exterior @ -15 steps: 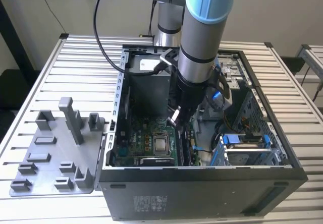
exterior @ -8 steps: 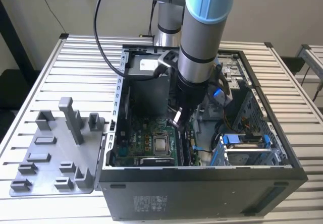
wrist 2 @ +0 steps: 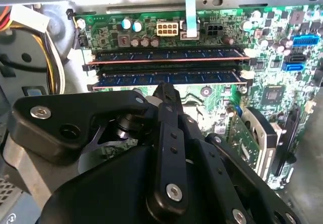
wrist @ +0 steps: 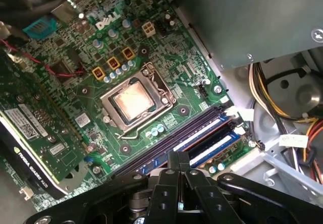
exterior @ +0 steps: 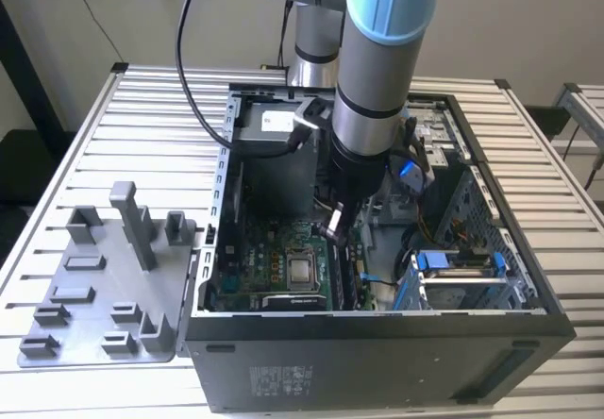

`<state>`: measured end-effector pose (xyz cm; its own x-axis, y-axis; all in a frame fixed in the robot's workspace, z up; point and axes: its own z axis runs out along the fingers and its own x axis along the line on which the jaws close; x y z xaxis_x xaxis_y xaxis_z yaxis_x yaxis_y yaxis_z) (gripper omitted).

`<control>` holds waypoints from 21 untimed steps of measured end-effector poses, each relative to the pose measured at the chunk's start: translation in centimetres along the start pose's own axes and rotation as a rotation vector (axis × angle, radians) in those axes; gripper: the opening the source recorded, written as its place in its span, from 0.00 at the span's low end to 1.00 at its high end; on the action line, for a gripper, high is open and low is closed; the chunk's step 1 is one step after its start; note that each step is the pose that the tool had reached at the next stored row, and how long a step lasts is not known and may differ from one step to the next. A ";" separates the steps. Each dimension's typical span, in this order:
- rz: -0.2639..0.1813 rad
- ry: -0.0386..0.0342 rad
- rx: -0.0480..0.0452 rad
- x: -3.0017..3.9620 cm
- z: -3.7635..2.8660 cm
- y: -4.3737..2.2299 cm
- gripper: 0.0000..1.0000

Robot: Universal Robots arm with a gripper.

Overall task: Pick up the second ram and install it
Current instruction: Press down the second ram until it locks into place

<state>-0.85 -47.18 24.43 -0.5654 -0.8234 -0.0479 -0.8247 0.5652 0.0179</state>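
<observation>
Closest to both wrist cameras, the black jointed hand [wrist 2: 165, 89] has its two fingers drawn together, with no gap to see between them. In the first wrist view the hand [wrist: 177, 156] points down at the memory slots. The tips stand right at the top edge of the second ram [wrist 2: 166, 76], a long, thin, dark stick with black chips. I cannot tell if they press on it or stay just above.

The second ram sits upright in its slot on the green motherboard [wrist 2: 282, 90] and runs straight from one white end clip to the other. Just behind it, parallel and close, another dark memory stick [wrist 2: 166, 56] stands in the next slot.

Further on in the first wrist view, the square silver processor socket [wrist: 132, 99] lies near the slots. Beyond it a long black graphics card [wrist: 30, 138] with pale labels stands on the board. A bundle of yellow and black cables [wrist: 267, 93] hangs at the side of the slots.

In the exterior view the grey and light blue robot arm [exterior: 377, 60] reaches down into the open black computer case [exterior: 377, 362], and the hand [exterior: 335, 226] is low over the board. The case lies on a pale slatted metal tabletop [exterior: 142, 108]. At the exterior view's left, just beside the case, is a grey plastic holder with upright pegs [exterior: 104, 287].
</observation>
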 end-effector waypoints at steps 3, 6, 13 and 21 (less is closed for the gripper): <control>-0.018 -0.0005 0.0003 0.00 0.00 0.00 0.11; -0.026 -0.0006 0.0003 0.00 0.00 0.00 0.11; -0.070 -0.0021 0.0016 0.00 0.01 0.00 0.11; -0.214 -0.0045 0.0015 -0.01 0.06 0.00 0.11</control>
<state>-0.84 -47.17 24.37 -0.3776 -0.9244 -0.0548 -0.9259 0.3778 0.0053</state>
